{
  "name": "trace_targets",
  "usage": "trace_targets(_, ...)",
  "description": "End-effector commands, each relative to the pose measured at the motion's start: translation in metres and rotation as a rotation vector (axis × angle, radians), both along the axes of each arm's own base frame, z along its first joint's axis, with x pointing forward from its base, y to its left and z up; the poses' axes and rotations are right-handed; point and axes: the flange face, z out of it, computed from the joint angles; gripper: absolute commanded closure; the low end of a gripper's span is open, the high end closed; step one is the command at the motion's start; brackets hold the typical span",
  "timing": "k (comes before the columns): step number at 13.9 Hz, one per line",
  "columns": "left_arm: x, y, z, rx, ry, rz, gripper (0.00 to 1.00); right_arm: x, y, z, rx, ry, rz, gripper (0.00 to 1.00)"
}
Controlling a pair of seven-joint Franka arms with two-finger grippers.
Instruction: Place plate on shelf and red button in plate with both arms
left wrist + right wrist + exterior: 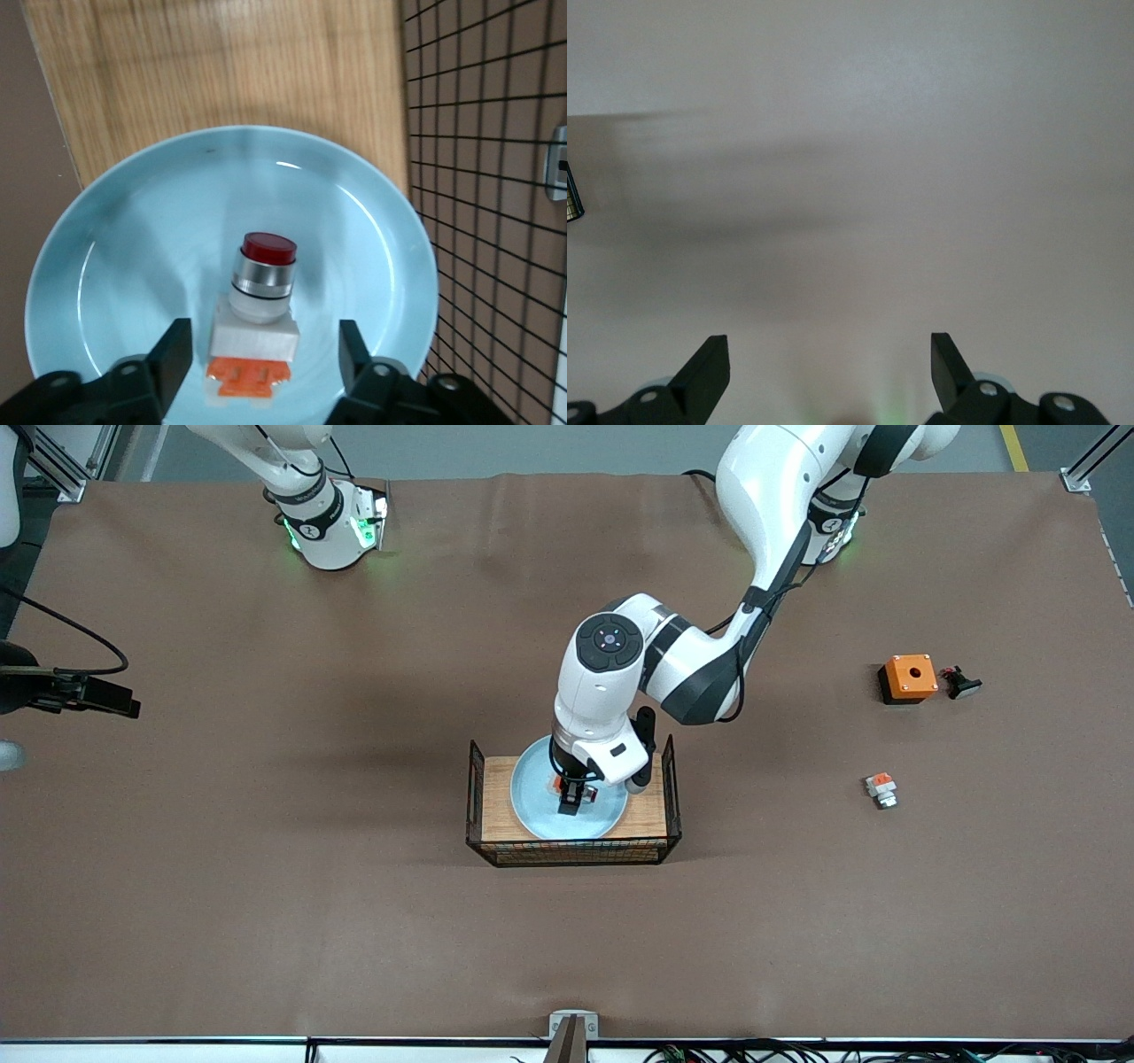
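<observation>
A wire-sided basket point(671, 797) with a wooden floor sits mid-surface point(266, 824) on brown covering; toward the left arm's end lie an orange box point(910, 677) with a round hole on top, a black button point(960, 683) just beside it, and a white-and-orange part point(881, 788) nearer the front camera.

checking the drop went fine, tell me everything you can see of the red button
The red button lies on its side in the pale blue plate, near the middle: dark red round tip, silvery collar, white body, orange block at the base. It looks like plastic. The left tool is open around it, fingers apart from it.
</observation>
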Motion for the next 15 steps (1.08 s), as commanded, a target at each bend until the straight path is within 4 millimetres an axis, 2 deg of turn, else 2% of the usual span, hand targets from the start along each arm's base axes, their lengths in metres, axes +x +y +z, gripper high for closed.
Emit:
trace_targets(1,-0.001,0.009,0.06,-0.018,-0.065,0.002,0.0,-0.008,-0.011,0.01,0.022,-0.008,-0.007,0.0)
trace_targets(3,-0.006,0.025,0.092,0.004,-0.049,0.005,0.0,-0.019,-0.002,0.016,0.021,0.032,-0.001,0.0)
trace_targets(6,-0.008,0.065,0.141,0.071,0.001,-0.099,0.0,-0.03,0.006,0.03,0.015,0.025,0.004,0.0)
trace_targets(9,-0.007,0.122,0.184,0.14,0.063,-0.214,0.0,-0.038,0.0,0.046,0.051,-0.01,-0.012,0.0)
trace_targets(12,-0.003,0.187,0.219,0.165,0.12,-0.359,0.0,-0.042,-0.006,0.048,0.058,-0.024,-0.025,0.0)
trace_targets(14,-0.001,0.231,0.238,0.184,0.136,-0.467,0.0,-0.045,-0.005,0.053,0.057,-0.029,-0.023,0.0)
trace_targets(15,0.0,0.255,0.243,0.192,0.163,-0.523,0.0,-0.046,0.002,0.053,0.055,-0.031,-0.014,0.0)
